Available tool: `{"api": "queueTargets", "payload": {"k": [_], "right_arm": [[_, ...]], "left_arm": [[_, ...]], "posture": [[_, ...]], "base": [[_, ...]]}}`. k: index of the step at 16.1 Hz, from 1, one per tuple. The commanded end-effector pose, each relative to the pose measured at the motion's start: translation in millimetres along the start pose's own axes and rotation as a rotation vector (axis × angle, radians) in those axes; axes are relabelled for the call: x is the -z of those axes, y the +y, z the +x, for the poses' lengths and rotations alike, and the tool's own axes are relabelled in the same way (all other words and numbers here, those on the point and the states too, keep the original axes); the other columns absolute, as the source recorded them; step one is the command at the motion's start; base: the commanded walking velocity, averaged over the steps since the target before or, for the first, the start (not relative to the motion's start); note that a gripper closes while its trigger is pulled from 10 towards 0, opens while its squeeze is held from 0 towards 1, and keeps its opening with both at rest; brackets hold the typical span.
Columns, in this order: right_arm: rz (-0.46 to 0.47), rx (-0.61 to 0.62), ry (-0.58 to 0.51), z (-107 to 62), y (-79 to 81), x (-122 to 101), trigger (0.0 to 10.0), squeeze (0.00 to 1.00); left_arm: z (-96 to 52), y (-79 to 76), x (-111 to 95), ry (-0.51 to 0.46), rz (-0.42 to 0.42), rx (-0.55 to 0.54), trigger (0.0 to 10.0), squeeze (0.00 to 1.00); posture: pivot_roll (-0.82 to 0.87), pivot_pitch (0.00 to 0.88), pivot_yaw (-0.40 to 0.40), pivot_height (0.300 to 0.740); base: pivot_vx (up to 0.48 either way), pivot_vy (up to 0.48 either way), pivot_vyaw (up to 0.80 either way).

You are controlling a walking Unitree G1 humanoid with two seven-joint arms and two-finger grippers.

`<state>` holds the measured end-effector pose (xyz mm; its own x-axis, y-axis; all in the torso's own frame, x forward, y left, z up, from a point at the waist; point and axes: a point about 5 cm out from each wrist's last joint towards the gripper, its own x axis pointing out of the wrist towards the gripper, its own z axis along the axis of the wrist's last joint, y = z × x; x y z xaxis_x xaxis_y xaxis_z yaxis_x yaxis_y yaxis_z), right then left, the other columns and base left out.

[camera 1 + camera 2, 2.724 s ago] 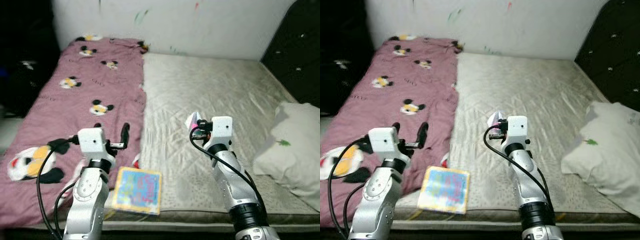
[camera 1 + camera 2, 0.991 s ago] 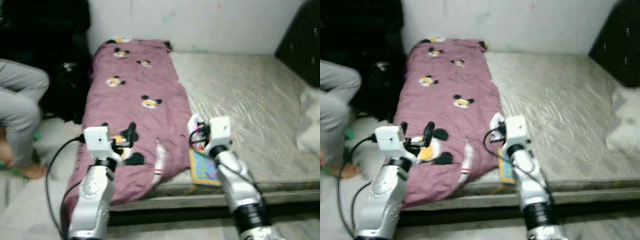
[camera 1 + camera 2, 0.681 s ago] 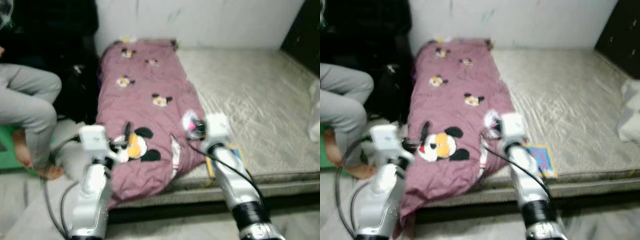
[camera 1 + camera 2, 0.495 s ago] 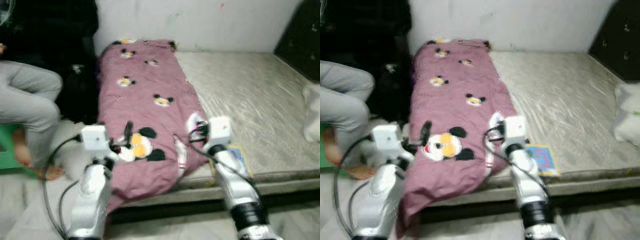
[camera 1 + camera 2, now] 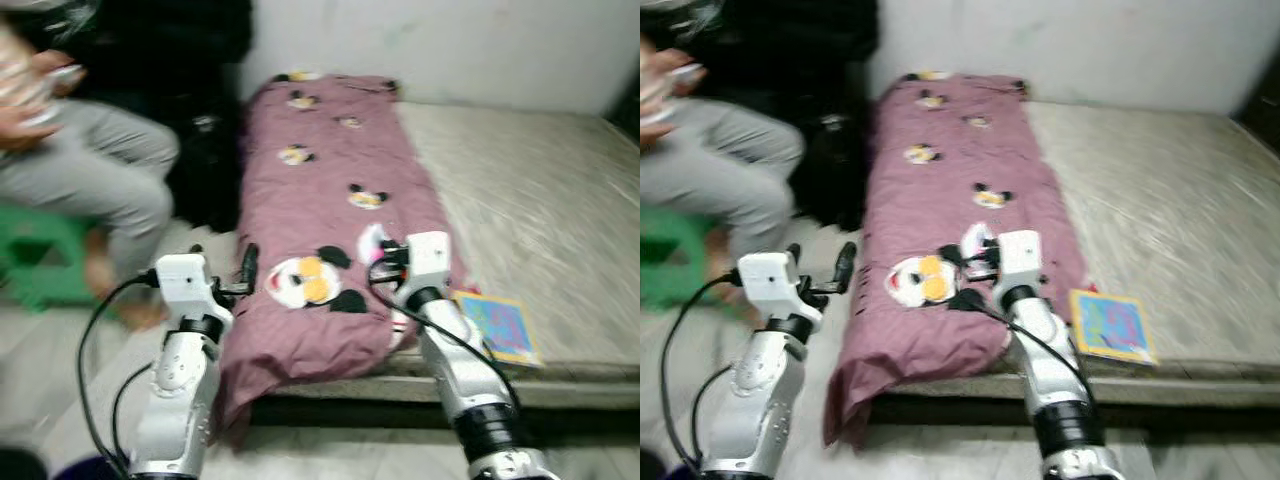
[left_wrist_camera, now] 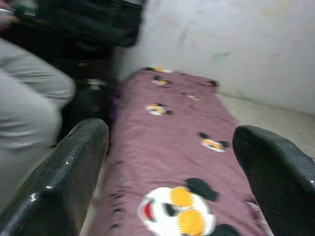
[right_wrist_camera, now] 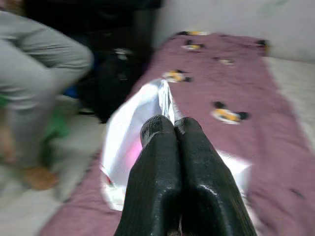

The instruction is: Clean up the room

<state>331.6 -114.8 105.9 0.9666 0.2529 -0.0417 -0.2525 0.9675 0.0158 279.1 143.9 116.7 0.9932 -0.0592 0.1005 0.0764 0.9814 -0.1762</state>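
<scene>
The right gripper (image 5: 378,262) is raised in front of the robot on a bent silver arm, over the near end of the mauve cartoon-mouse blanket (image 5: 330,200) that covers the left part of the mattress (image 5: 540,200). Its black fingers are pressed together on a shiny silver-and-pink wrapper (image 5: 372,243), which sticks up just above the fingertips. The left gripper (image 5: 244,270) is held up at similar height off the blanket's left edge, above the floor, its fingers spread and nothing between them. A colourful picture book (image 5: 503,326) lies flat on the mattress's front edge, just right of the blanket and near the right arm. A seated person in grey trousers (image 5: 95,185) is at the far left on a green stool (image 5: 35,255), beside dark bags.

In the left wrist view, the two fingers (image 6: 64,182) stand wide apart, framing the blanket and the white wall beyond.

In the right wrist view, the fingers (image 7: 160,182) meet tightly, pinching the crumpled wrapper (image 7: 133,137), which fans out beyond and to the side of the tips; the blanket lies beneath, the person's leg to the side.
</scene>
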Motion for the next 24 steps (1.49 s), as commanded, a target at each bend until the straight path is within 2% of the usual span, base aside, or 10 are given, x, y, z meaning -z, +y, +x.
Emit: {"api": "queueTargets", "payload": {"k": [1, 7, 9, 15, 18, 20, 21, 24], "right_arm": [[-0.012, 0.005, -0.021, -0.1, -4.8, -5.6, 10.0, 0.00], [-0.010, -0.007, -0.020, -0.3, -3.5, -5.0, 10.0, 0.00], [0.001, -0.009, -0.018, -0.2, -3.0, -4.6, 10.0, 0.00], [0.020, -0.013, -0.027, 3.4, 0.0, -6.7, 10.0, 0.00], [-0.008, -0.059, -0.027, 6.3, 7.6, -5.6, 10.0, 0.00], [-0.025, -0.126, -0.016, 13.3, 19.4, -6.2, 10.0, 0.00], [-0.051, -0.182, -0.028, 16.8, 29.6, -9.9, 10.0, 0.00], [-0.040, -0.196, -0.041, 19.1, 37.8, -12.3, 10.0, 0.00]], "left_arm": [[-1.0, -2.3, 0.0, -0.002, 0.008, -0.003, 10.0, 0.00], [0.0, -2.7, -1.4, -0.011, 0.014, 0.001, 10.0, 0.00], [0.2, -2.3, -1.8, -0.010, 0.012, 0.001, 10.0, 0.00], [0.5, 0.0, -4.6, -0.017, 0.017, -0.006, 10.0, 0.00], [-3.3, 2.2, -10.3, -0.042, 0.022, -0.038, 10.0, 0.00], [-11.1, 12.7, -10.6, -0.052, 0.036, -0.102, 10.0, 0.00], [-17.4, 18.3, -11.6, -0.056, 0.034, -0.141, 10.0, 0.00], [-26.2, 20.7, -6.9, -0.038, 0.044, -0.146, 10.0, 0.00]], "posture": [[-0.06, 0.021, -0.044, 0.740], [-0.06, 0.020, -0.043, 0.740], [-0.06, 0.026, -0.043, 0.740], [-0.04, 0.025, -0.043, 0.740], [0.01, 0.012, -0.079, 0.740], [0.05, 0.015, -0.122, 0.740], [0.06, 0.019, -0.129, 0.740], [0.06, 0.013, -0.125, 0.740]], "base": [[0.000, 0.000, 0.80], [0.000, 0.000, 0.80], [0.000, 0.000, 0.00], [0.000, 0.000, 0.72], [0.000, 0.000, 0.00], [0.000, 0.000, 0.21], [0.000, 0.000, 0.78], [0.000, 0.000, 0.78]]}}
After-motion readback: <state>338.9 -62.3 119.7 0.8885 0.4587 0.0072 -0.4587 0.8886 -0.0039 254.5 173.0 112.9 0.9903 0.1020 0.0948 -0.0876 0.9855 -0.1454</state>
